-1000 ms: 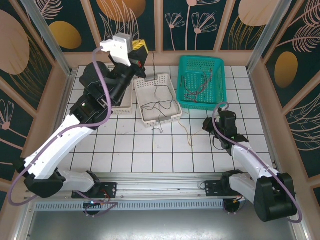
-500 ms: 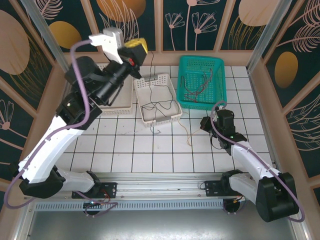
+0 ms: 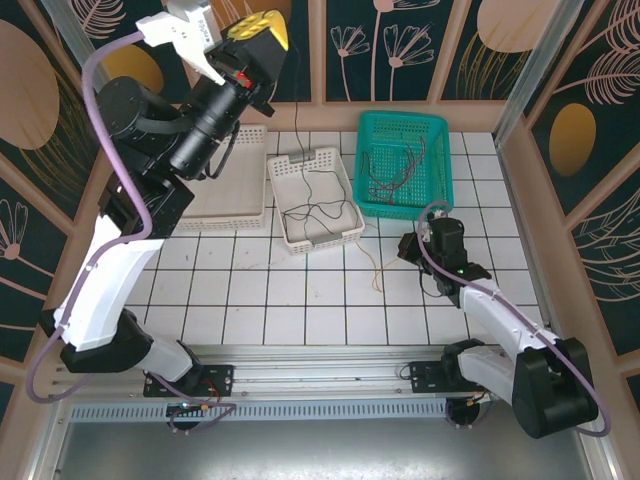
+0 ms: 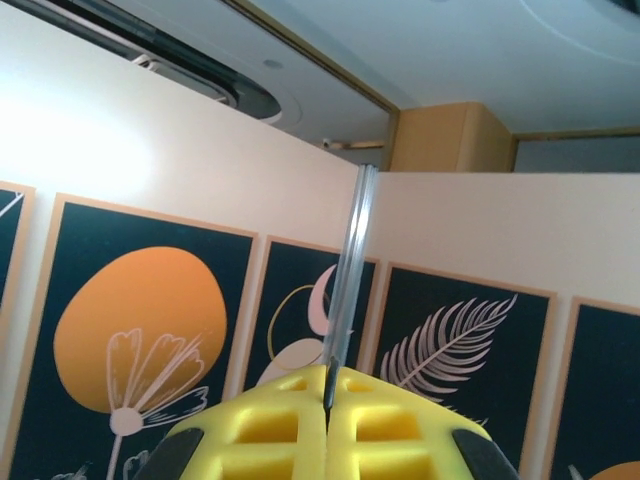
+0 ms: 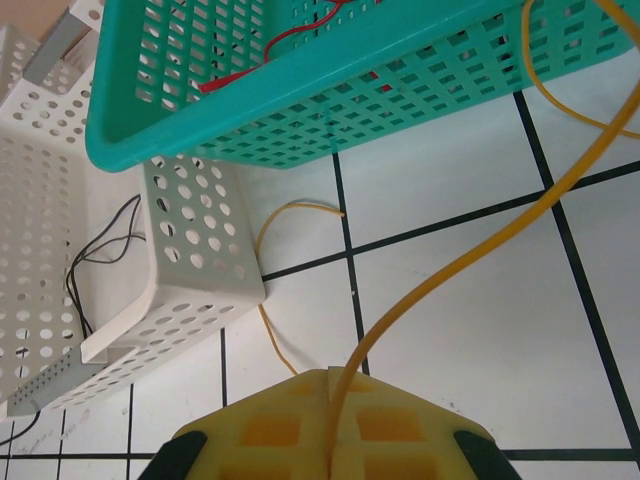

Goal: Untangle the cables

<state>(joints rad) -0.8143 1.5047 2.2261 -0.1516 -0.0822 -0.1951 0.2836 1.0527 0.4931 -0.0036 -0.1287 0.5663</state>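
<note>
Cables, thin and limp: black, yellow, red. Hazard: the black wire point(image 3: 297, 120) rises from a loose knot in the white basket point(image 3: 345, 180) to the left gripper point(image 3: 258, 30), held high above the table point(image 3: 260, 290). More lift may haul the whole knot or the light basket up, or pull the strand out of the grip. Hazard: the yellow wire point(image 5: 470, 258) curves beside the teal basket point(image 5: 300, 110) and may catch on its perforated wall. Left jaws: pressed together, a dark strand nipped in the seam. Right gripper point(image 3: 408, 247), low near the teal basket: jaws closed on the yellow wire, which trails over the tiles. Red wires point(image 3: 400, 165) lie in the teal basket.
</note>
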